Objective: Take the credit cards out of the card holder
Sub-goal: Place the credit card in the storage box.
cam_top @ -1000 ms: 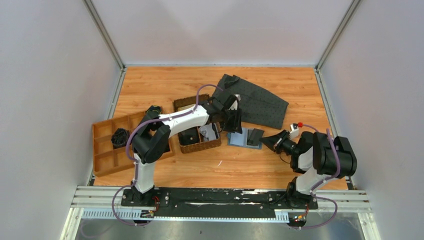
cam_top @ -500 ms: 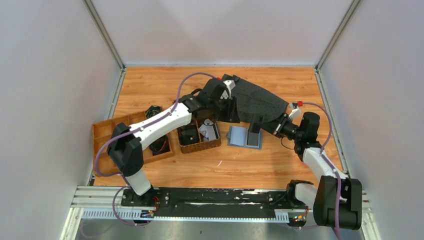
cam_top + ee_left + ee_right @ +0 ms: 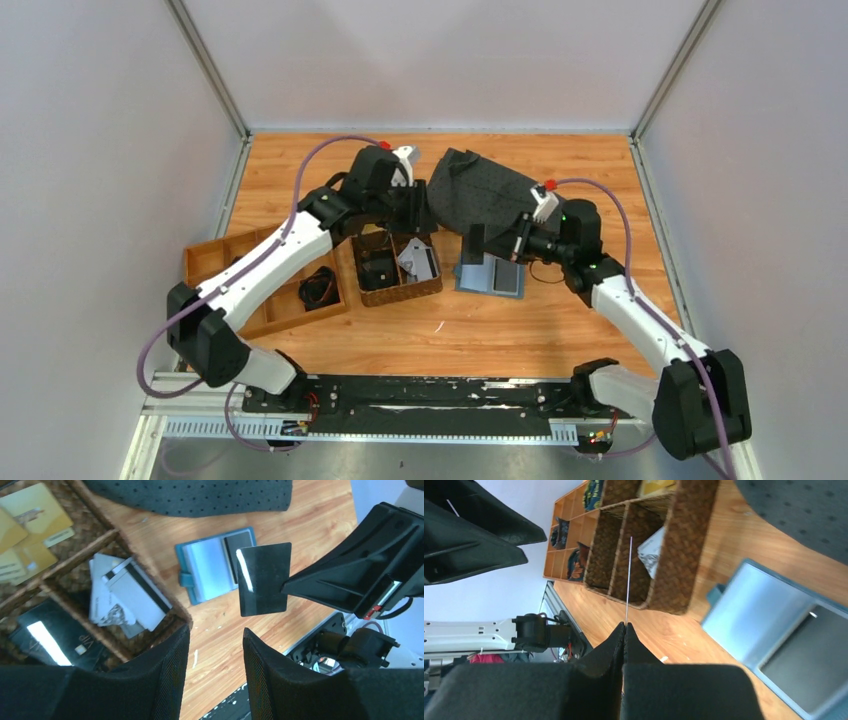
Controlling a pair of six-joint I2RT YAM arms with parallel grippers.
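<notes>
**A:** Where's the small blue-teal bifold card holder (image 3: 490, 277)?

**B:** Flat on the wooden table (image 3: 520, 330), spread open, just beside the brown woven divided basket (image 3: 405, 292) and near the dark grey dotted cloth (image 3: 480, 185). Pale blue inner panels face up, w/ a dark rectangle in one half.

**A:** Fingers on the right gripper (image 3: 625, 627)?

**B:** Pinched tight on a thin glossy black credit card (image 3: 263, 577), gripped at one edge and held in the air above the holder, not touching it. The right wrist cam sees it edge-on, as a thin line.

**A:** And the left gripper (image 3: 216, 630)?

**B:** Fingers a moderate gap apart, nothing btwn them, hovering above the basket. Gold cards (image 3: 30, 515) and white-grey cards (image 3: 127, 597) lie in separate compartments.
</notes>
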